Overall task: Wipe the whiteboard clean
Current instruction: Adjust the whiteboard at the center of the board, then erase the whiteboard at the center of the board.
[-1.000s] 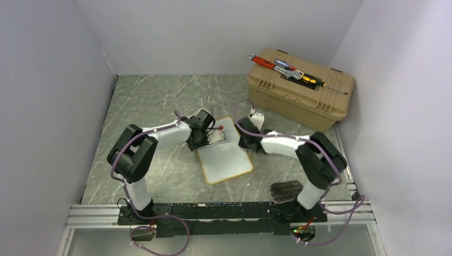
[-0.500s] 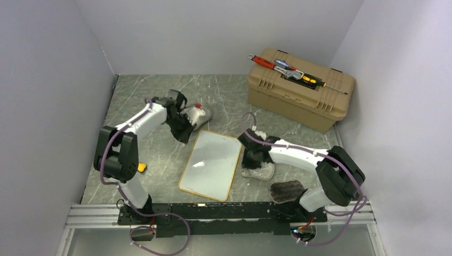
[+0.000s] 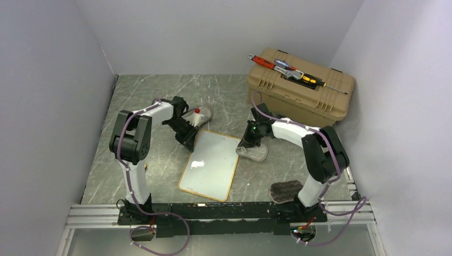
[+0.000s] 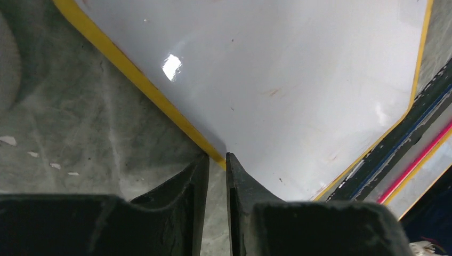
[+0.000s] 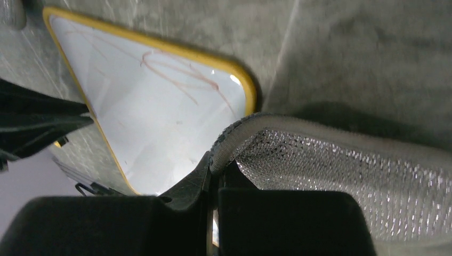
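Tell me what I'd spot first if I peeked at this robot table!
The yellow-framed whiteboard lies flat in the middle, with faint reddish scribbles near one corner. The right tool pinches a silvery mesh pad beside the board's far right corner. At the back right sits a tan toolbox with hand tools on its lid.

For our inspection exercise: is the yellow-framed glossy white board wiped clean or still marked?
Still marked: the yellow-framed white board carries faint reddish scribble lines near one rounded corner in the right wrist view.
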